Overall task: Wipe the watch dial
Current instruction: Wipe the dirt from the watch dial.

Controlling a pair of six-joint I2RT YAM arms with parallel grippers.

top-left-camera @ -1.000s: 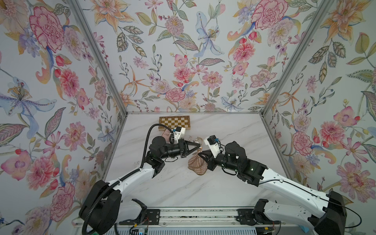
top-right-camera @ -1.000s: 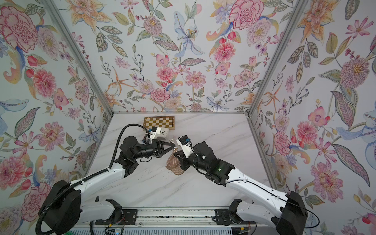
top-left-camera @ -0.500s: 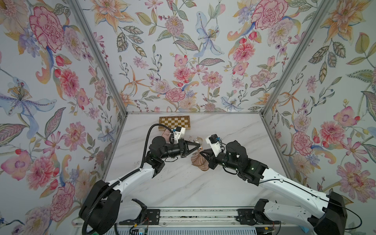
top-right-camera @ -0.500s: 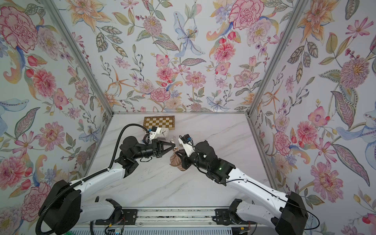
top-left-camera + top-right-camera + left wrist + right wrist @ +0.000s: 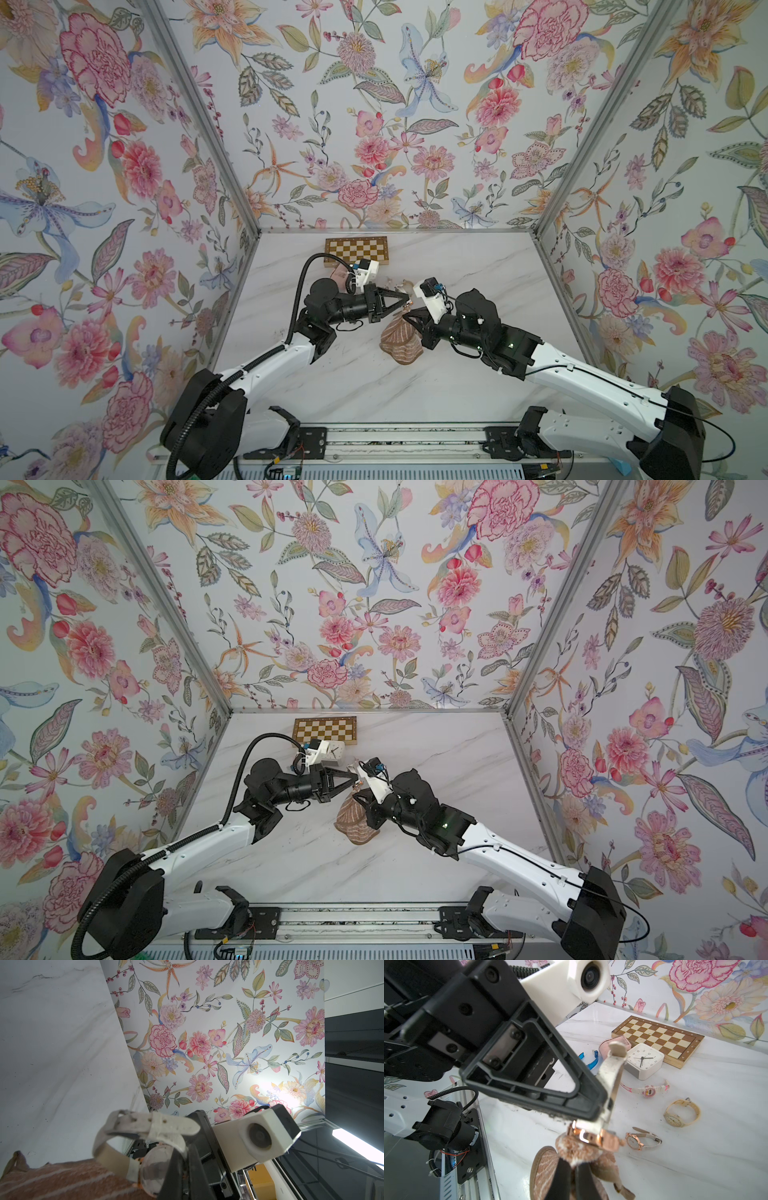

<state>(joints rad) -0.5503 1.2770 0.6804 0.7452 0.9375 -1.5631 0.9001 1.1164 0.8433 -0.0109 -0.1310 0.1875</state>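
L arm comes in from lower left in both top views; chessboard (image 5: 356,250) and alarm clock (image 5: 642,1060) sit at the back of the table (image 5: 478,270), upper centre, prob. parked clear of the work zone. L gripper (image 5: 405,301), just left of frame centre, is clamped on the watch (image 5: 593,1136), jaws together on the strap right by the rose-gold case. The watch is lifted off the table with the pale strap looping free, which I judge leaves the dial (image 5: 154,1169) exposed and braced for rubbing. Just below and right of it is the brown striped cloth (image 5: 401,343), bunched, its top touching the case and its lower folds hanging toward the table. R gripper (image 5: 573,1164) pinches that bunch, jaws closed on the fabric, so the wad works as a pad. Can't tell how much glass it covers. Judgement: mid-wipe, w/ contact made. Several spare watches lie on the table, untouched.
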